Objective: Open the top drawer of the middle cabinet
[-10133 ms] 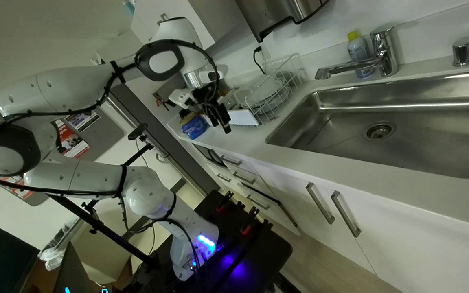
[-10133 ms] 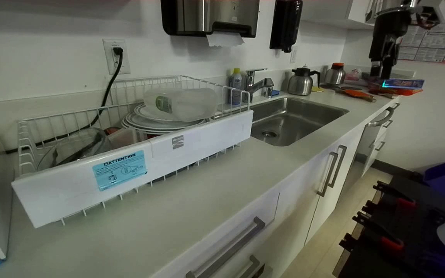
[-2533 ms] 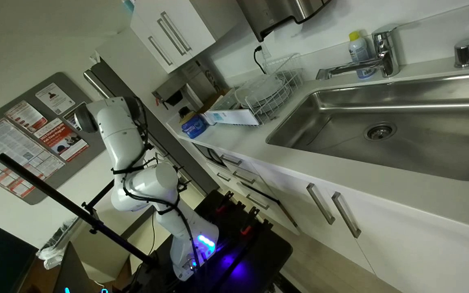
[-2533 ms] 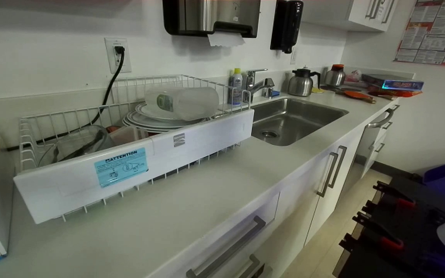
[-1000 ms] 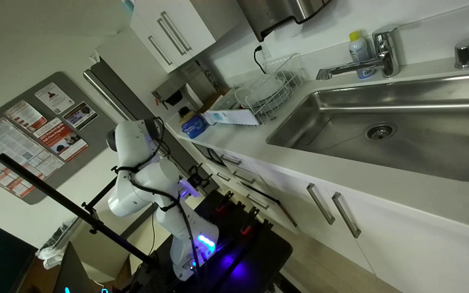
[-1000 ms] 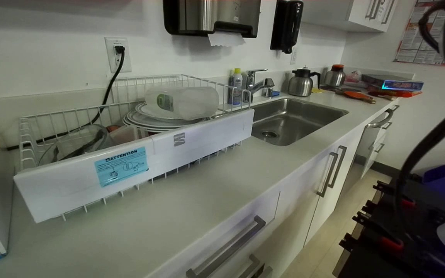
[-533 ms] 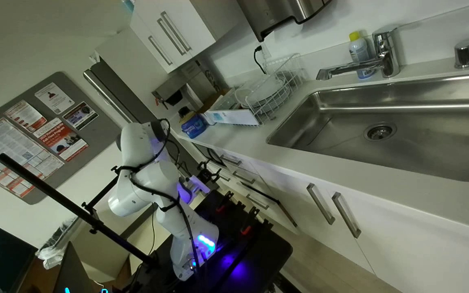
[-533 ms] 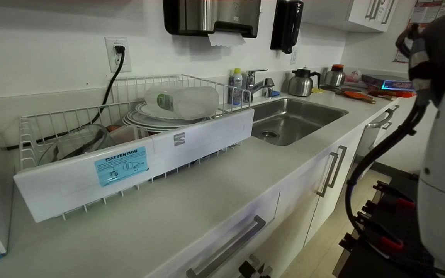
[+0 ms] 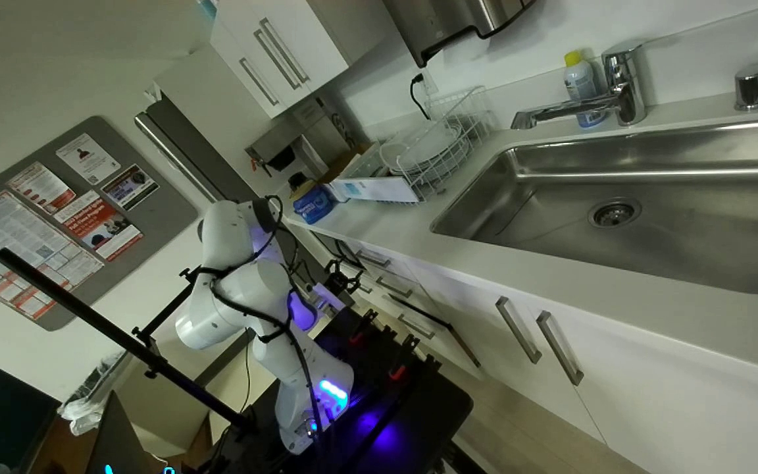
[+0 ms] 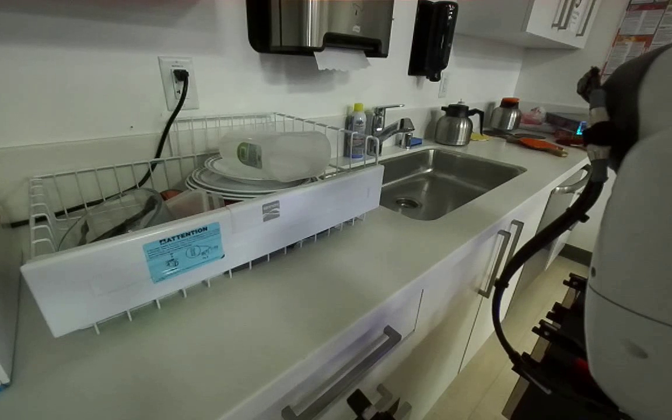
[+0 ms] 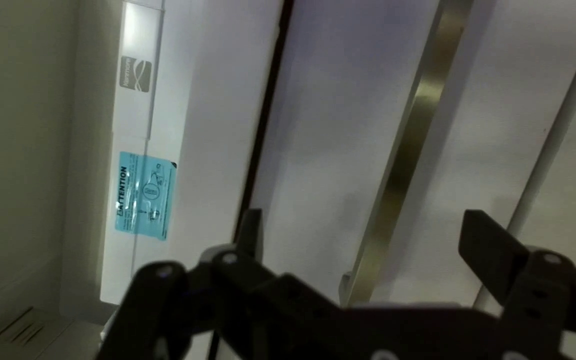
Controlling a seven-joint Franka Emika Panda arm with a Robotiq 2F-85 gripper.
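The drawer front point(image 11: 328, 140) is plain white, tinged violet in the wrist view; its handle point(image 11: 398, 182) is metallic grey with a brassy sheen. The gripper point(image 11: 363, 235) is black. The arm point(image 9: 257, 289) is white with black cables point(image 10: 587, 198), its base point(image 9: 293, 411) lit blue. The rack panel point(image 10: 307, 204) is white, its label point(image 11: 148, 195) sky-blue with black print. The pinboard point(image 9: 172, 207) is grey, its sheets point(image 9: 99, 224) red and white. A bottle point(image 9: 580, 89) wears a yellow cap point(image 9: 572, 58).

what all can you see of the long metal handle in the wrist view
The long, straight, grey metal bar handle looks brushed and stands off a flat white drawer front that seems shut. In the wrist view it slants across the gap of the open black hand, upper end out of frame; no contact shows.
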